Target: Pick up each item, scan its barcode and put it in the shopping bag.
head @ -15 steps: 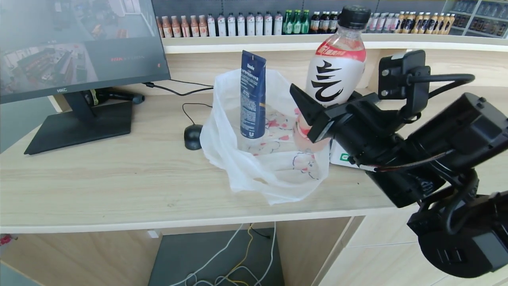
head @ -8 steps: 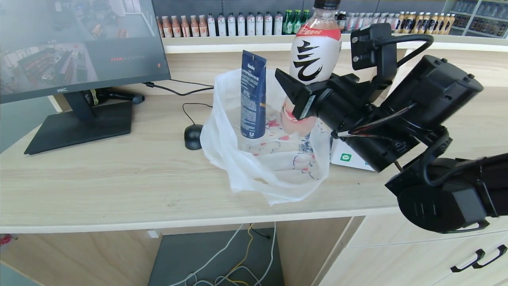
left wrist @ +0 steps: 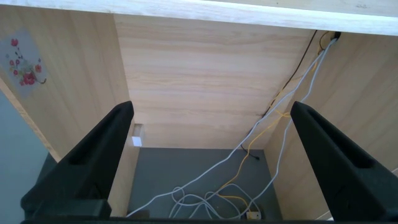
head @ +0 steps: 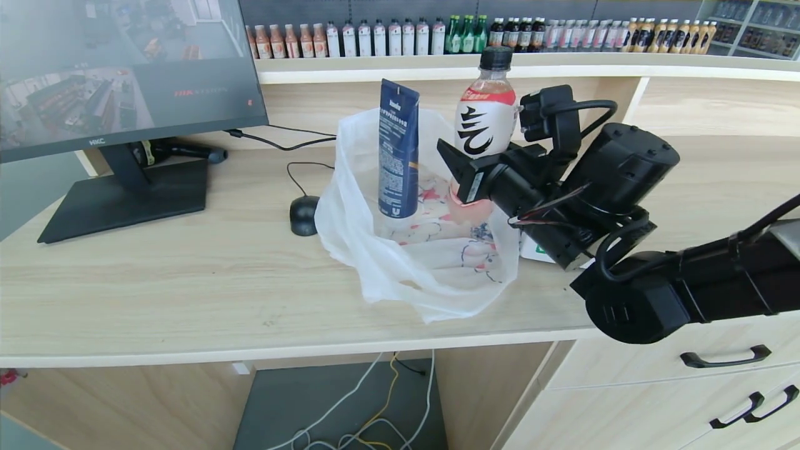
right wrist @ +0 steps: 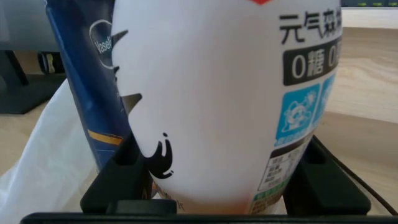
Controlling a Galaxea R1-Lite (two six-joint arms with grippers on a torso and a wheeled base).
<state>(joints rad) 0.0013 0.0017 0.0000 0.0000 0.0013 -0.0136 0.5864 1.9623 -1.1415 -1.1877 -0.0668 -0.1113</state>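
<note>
Drink bottle clamped upright in right pincer | at 2 o'clock rim of shopping bag | blue tube inside | left pincer spread wide

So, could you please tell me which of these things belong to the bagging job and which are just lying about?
Part of the job:
drink bottle, held by the right gripper
shopping bag
blue tube, standing in the bag

Just lying about:
monitor
mouse
shelf bottles along the back
</note>
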